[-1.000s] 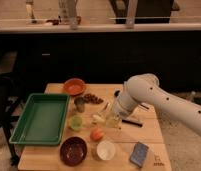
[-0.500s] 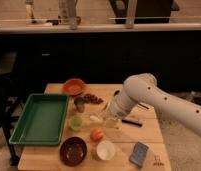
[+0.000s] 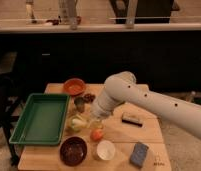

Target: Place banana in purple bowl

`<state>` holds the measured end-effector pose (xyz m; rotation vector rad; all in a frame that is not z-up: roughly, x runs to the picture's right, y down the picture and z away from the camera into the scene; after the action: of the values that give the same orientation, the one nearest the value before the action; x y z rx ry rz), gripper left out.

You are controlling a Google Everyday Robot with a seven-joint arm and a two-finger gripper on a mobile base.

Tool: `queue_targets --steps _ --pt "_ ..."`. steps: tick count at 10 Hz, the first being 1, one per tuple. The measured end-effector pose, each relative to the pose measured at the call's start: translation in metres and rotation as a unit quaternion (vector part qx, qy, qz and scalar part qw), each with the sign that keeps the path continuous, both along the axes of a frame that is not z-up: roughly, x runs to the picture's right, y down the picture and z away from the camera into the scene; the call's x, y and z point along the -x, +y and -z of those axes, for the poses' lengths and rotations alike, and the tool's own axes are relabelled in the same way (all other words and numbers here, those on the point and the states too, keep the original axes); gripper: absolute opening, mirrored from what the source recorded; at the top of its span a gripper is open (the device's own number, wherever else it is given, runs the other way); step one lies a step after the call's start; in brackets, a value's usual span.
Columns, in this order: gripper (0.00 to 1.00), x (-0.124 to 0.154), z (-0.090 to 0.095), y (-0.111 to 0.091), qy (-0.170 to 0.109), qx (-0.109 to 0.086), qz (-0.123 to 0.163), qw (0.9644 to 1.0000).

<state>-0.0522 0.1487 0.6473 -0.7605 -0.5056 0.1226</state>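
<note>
The purple bowl (image 3: 73, 150) sits empty at the front of the wooden table (image 3: 149, 132), left of a white cup (image 3: 105, 149). My white arm reaches in from the right, and my gripper (image 3: 97, 120) points down at the middle of the table, behind an orange fruit (image 3: 96, 134). A small pale yellow piece right under the gripper looks like the banana (image 3: 98, 124); most of it is hidden by the gripper. The gripper is behind and to the right of the purple bowl, about a bowl's width away.
A green tray (image 3: 41, 118) fills the table's left side. An orange bowl (image 3: 74, 86) is at the back. A green item (image 3: 76, 122), a dark can (image 3: 80, 104), a black object (image 3: 131, 119) and a blue sponge (image 3: 139, 154) lie around the gripper.
My arm has swung a little to the left, with the gripper still over the yellow piece at the table's middle. The bowls and other items have not moved.
</note>
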Motion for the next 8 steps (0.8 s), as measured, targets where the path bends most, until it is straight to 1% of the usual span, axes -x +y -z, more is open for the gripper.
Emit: queue_targets --steps 3,5,8 --pt "0.0 0.019 0.006 0.018 -0.021 0.014 0.02 0.9995" --pt "0.0 0.036 0.005 0.028 -0.025 0.024 0.031 0.9989" --pt "0.0 0.057 0.0 0.047 -0.026 0.046 0.049 0.9974"
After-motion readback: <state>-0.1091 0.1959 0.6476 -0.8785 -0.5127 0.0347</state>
